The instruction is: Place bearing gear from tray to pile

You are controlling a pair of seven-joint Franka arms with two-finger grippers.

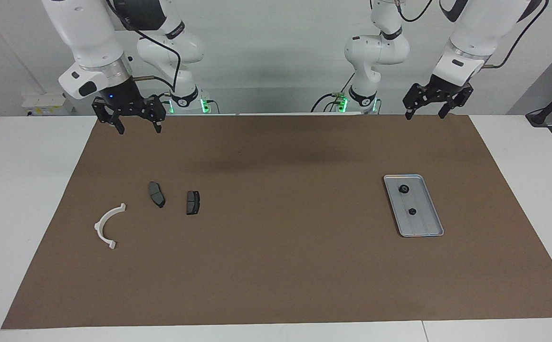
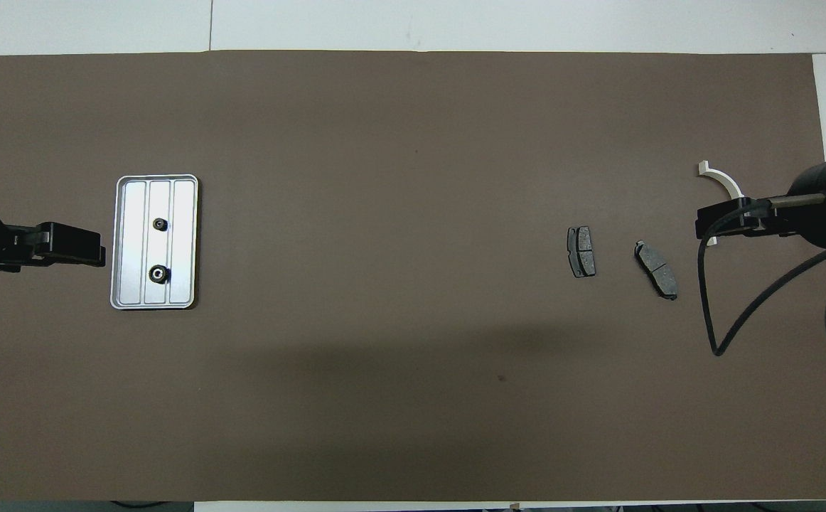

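Observation:
The silver ribbed tray [image 1: 425, 223] lies on the brown mat toward the left arm's end of the table and also shows in the overhead view [image 2: 182, 242]. Two small black bearing gears lie in it, one [image 1: 404, 189] nearer to the robots than the other [image 1: 412, 212]. The pile lies toward the right arm's end: a white semicircular bracket [image 1: 107, 225] and two dark brake pads [image 1: 157, 194] [image 1: 193, 202]. My left gripper [image 1: 425, 114] is open and empty, raised over the mat's edge by the tray's end. My right gripper [image 1: 138, 126] is open and empty, raised over the mat by the pile.
The brown mat [image 1: 276, 266] covers most of the white table. In the overhead view my right gripper [image 2: 701, 224] and its cable hide part of the bracket [image 2: 722, 181]. The mat between the tray and the pile is bare.

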